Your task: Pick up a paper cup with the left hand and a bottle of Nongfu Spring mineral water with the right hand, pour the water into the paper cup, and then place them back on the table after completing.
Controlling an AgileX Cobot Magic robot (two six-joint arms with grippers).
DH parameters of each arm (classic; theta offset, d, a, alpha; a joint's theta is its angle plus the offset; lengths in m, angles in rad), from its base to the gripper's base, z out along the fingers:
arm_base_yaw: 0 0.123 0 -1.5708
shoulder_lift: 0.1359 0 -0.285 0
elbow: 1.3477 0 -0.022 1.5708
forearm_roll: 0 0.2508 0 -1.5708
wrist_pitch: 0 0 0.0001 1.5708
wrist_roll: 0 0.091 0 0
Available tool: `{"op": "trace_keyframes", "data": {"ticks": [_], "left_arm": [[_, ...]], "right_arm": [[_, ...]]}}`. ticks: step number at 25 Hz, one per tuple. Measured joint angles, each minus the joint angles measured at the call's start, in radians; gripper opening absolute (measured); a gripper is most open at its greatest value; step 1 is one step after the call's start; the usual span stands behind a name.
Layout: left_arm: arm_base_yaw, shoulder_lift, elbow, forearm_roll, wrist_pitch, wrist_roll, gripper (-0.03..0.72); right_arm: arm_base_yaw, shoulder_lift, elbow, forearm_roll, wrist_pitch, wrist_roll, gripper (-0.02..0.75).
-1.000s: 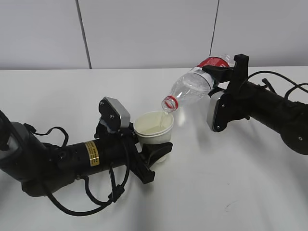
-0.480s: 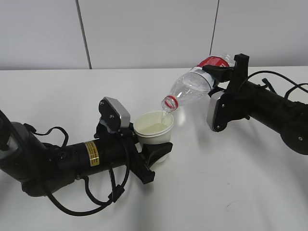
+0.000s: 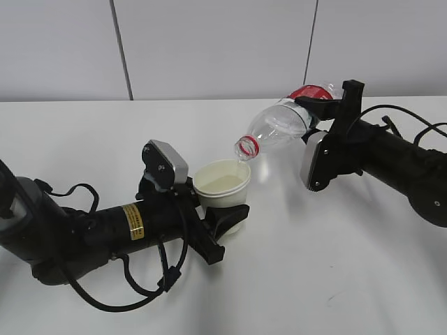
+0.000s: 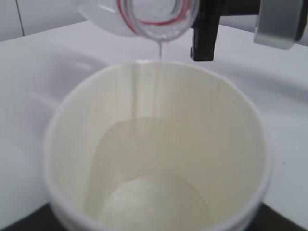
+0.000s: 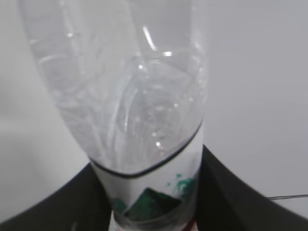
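**Pouring Water Into the Cup**

On the white surface point(image 3: 293, 279), mid-frame, the left hand point(image 3: 223, 220) fingers squeeze the soft paper cup point(image 3: 222, 185). Upper right, the right hand point(image 3: 323, 112) fingers pinch the light, slippery bottle point(image 3: 276, 128) around its label, and water point(image 4: 161, 49) dribbles down.

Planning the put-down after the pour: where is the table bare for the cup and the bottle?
Bare table lies in front of the right hand, to the right of the paper cup; a second bare patch runs behind the left hand up to the wall. It is crowded at centre, where the bottle mouth hangs over the cup, and at front left, with the left arm's cables.
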Motion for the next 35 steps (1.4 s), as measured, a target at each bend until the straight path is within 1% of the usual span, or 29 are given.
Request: {"op": "trace_keyframes", "data": {"ticks": [6,11,16,21,24,27,35], "left_arm": [[0.0,0.0,0.0,-0.002,0.0,0.0,0.377],[0.0,0.0,0.0,-0.008,0.0,0.0,0.377],[0.0,0.0,0.0,-0.037,0.0,0.0,0.377],[0.0,0.0,0.0,-0.054,0.0,0.0,0.377],[0.0,0.0,0.0,-0.073,0.0,0.0,0.377],[0.0,0.0,0.0,-0.085,0.0,0.0,0.377],[0.0,-0.001,0.0,-0.131,0.021,0.0,0.377]], "right_arm": [[0.0,0.0,0.009,0.007,0.0,0.08,0.336],[0.0,0.0,0.009,0.047,0.0,0.19,0.336],[0.0,0.0,0.009,0.109,0.0,0.421,0.336],[0.0,0.0,0.009,0.164,0.0,0.74,0.336],[0.002,0.0,0.009,0.213,0.02,0.879,0.336],[0.002,0.0,0.009,0.231,0.048,1.0,0.336],[0.002,0.0,0.009,0.232,0.135,1.306,0.336]]}}
